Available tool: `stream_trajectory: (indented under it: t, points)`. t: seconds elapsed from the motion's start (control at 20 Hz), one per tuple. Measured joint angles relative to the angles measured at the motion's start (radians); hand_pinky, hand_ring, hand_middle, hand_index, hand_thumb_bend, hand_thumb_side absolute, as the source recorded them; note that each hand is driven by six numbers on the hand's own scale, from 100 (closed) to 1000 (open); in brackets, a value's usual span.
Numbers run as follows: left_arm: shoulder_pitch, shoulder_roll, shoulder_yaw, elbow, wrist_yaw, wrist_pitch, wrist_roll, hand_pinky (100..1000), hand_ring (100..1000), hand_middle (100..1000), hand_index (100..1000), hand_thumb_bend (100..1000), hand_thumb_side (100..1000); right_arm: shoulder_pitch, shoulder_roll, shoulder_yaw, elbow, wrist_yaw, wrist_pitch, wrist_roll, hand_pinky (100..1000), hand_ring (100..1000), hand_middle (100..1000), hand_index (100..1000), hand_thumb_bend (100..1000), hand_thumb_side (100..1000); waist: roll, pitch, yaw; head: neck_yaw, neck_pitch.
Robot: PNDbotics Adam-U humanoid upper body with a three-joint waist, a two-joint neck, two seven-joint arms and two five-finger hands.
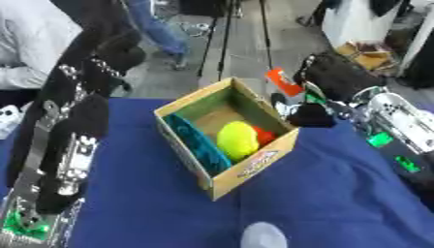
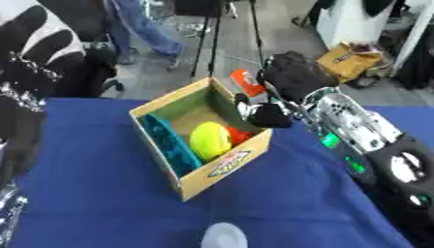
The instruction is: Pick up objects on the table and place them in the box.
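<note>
Cardboard box (image 1: 254,167) sat at frame centre on the blue-covered desk (image 1: 339,203), containing a yellow object (image 1: 237,140), a red object (image 1: 264,135) and a teal object (image 1: 196,143). The right hand (image 2: 284,72), upper right, held an orange-and-white object (image 2: 247,83) in curled fingers above the box's far edge. The left hand (image 2: 38,36), upper left, showed straight fingers. A pale round object (image 1: 264,236) lay at bottom centre.

You have an open cardboard box (image 1: 254,169) on the blue cloth, askew, holding a yellow object (image 1: 237,139), a red object (image 1: 264,135) and a teal item (image 1: 199,145).
</note>
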State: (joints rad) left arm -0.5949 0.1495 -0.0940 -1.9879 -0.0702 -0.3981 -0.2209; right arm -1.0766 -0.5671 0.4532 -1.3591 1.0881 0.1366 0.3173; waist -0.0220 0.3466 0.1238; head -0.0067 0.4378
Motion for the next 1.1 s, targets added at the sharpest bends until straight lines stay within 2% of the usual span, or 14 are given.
stream_trajectory:
  t: [0.35,0.6,1.1]
  points:
    - [-0.020,0.000,-0.004,0.001,0.004,-0.002,-0.013,935,968,1000,1000,100,741,-0.038,0.020,-0.023,0.082,-0.011,-0.012,-0.013,867,800,261,417,187,890,-0.005,0.025,0.019,-0.006,-0.019]
    - [-0.022,-0.009,-0.007,0.001,0.008,-0.003,-0.019,935,968,1000,1000,100,740,-0.042,0.056,-0.049,0.121,-0.002,0.002,-0.055,864,797,243,398,206,892,0.000,0.029,0.029,-0.013,-0.045]
    - [-0.027,-0.024,-0.007,0.002,0.012,-0.003,-0.020,936,968,1000,1000,100,734,-0.038,0.129,-0.093,0.164,0.100,0.038,-0.187,862,794,231,385,200,908,0.018,0.029,0.043,-0.033,-0.127]
